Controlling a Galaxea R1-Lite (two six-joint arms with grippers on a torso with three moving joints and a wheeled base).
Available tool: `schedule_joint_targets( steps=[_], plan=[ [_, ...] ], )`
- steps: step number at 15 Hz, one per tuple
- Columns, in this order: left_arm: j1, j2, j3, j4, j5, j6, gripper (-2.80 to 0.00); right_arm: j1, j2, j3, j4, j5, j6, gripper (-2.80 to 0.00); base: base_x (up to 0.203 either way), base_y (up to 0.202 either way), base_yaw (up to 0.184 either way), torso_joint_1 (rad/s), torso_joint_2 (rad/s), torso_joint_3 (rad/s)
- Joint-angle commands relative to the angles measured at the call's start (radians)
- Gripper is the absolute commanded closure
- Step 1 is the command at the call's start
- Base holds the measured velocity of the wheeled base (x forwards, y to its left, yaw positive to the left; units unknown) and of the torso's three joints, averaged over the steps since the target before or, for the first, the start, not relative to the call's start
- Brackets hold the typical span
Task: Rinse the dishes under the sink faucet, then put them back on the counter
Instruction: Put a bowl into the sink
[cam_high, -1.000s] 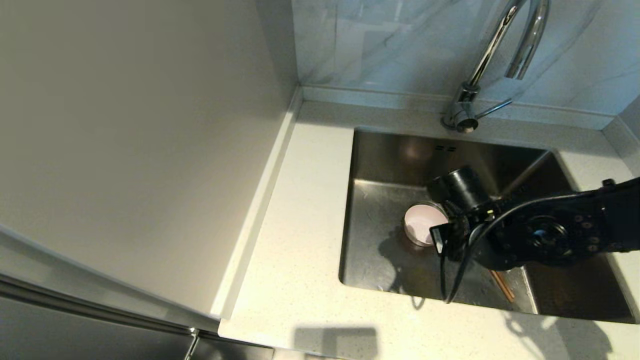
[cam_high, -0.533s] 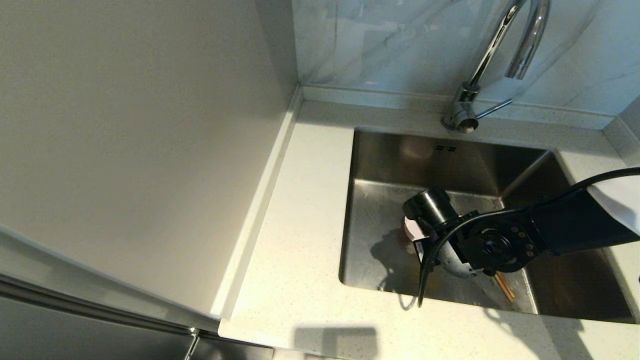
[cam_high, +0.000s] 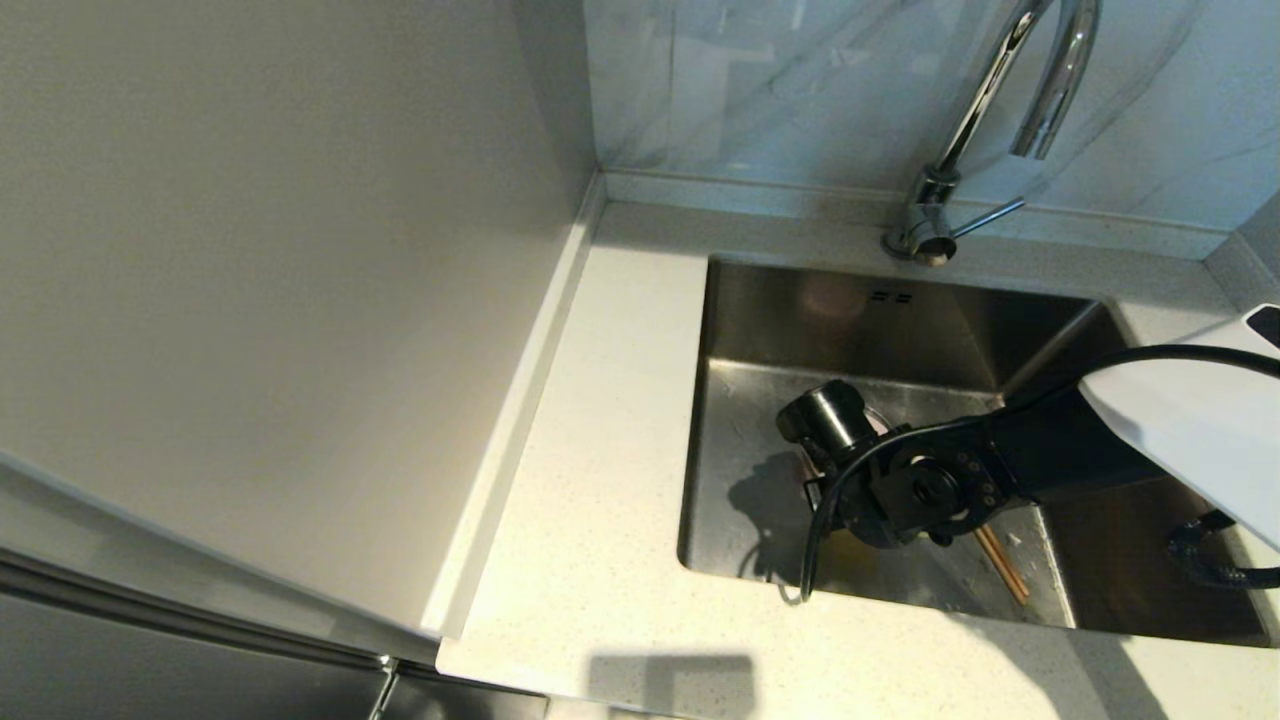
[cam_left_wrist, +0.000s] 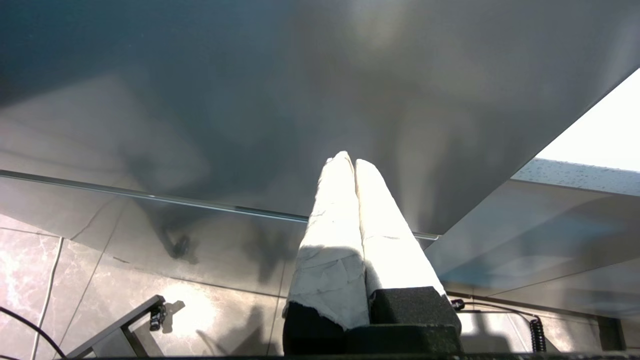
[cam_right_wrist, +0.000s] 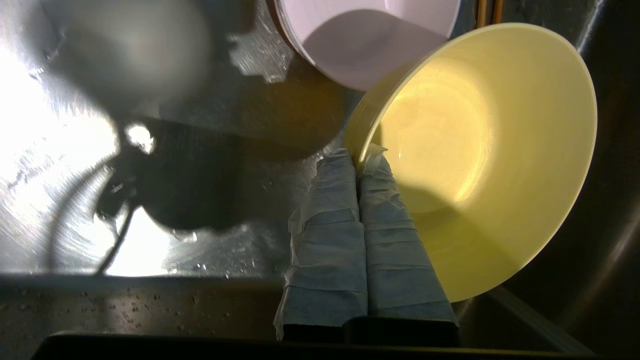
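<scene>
Inside the sink, my right gripper is shut on the rim of the yellow-green bowl, one finger inside and one outside. The bowl is tilted and sits low near the sink floor. The pale pink bowl lies just beyond it, touching or nearly touching its rim. The brown chopsticks lie on the sink floor toward the front. In the head view my right arm covers both bowls. The faucet stands behind the sink. My left gripper is shut and empty, parked below the counter.
The speckled counter runs along the left and front of the sink. A tall smooth beige panel stands on the left. Marble wall tiles rise behind the faucet. The sink walls close in around my right wrist.
My right arm has moved left and lower inside the sink and now covers the pink bowl in the head view. The gripper stays shut.
</scene>
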Motion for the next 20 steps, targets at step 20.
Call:
schedule_joint_targets(
  steps=[20],
  plan=[
    [0.000,-0.003,0.000,0.000,0.000,0.000,0.00,0.149,0.023,-0.114,0.014,-0.103,0.017,0.00,0.000,0.000,0.000,0.000,0.00,0.000]
  ],
)
